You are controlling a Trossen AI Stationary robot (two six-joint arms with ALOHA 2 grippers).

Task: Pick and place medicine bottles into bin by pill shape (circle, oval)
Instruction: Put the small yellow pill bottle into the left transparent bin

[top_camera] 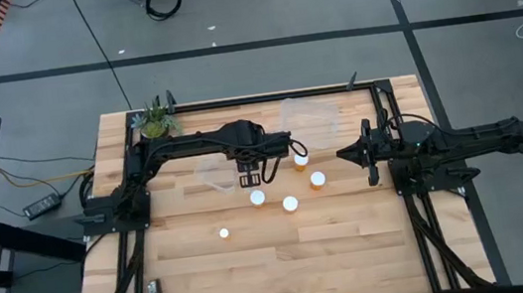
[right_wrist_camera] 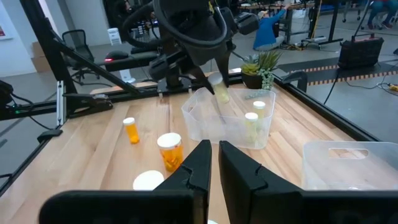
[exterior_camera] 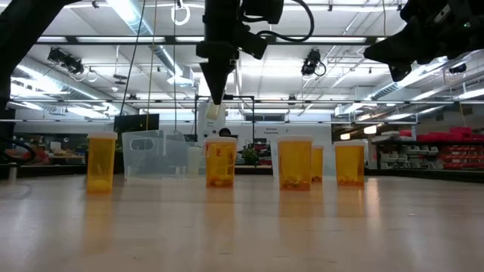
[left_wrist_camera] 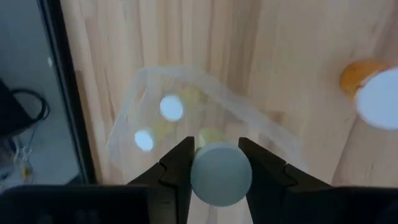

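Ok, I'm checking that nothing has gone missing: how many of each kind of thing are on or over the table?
Clear bins: 2
Medicine bottles: 8 (5 standing loose, 2 binned, 1 in the left tool)
Potted plant: 1
Total: 11

Large open robotics lab or industrial workshop. Butcher-block table [top_camera: 285, 254] on bare grey concrete floor [top_camera: 254, 7], cables trailing beside table. Beyond table: exposed ceiling with strip lights [exterior_camera: 140, 19] and ducts, red shelving [exterior_camera: 442, 147], office chair [right_wrist_camera: 76, 41], more workbenches, person [right_wrist_camera: 268, 28] bent over one.
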